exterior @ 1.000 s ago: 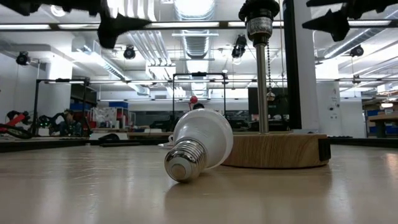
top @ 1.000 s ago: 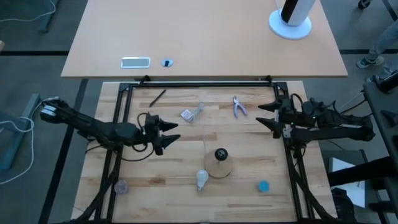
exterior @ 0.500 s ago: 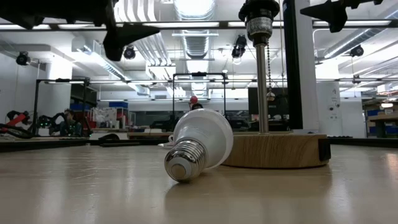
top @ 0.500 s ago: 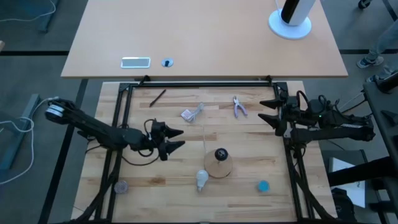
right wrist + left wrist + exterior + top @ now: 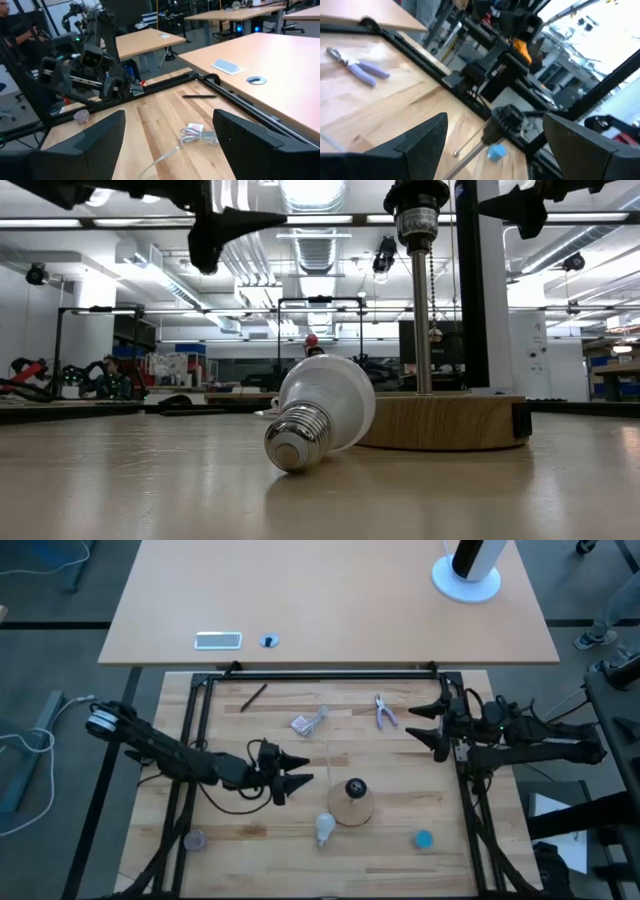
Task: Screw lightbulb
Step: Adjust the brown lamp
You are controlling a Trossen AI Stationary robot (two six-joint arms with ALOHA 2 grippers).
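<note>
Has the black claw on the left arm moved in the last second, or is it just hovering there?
Yes. In the high view the left gripper, fingers open, has slid across the table toward the round wooden disc with the black socket, which has stayed put.

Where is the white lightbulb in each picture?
High view: the lightbulb lies near the table's front edge, just left of the wooden disc.
Low view: the lightbulb lies in the middle, screw base toward the camera.
Left wrist view: not in it.
Right wrist view: not in it.
Shared landmark: the wooden disc.

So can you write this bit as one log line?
left hand: open, near wooden disc | right hand: open, waiting | lightbulb: lying untouched
</note>
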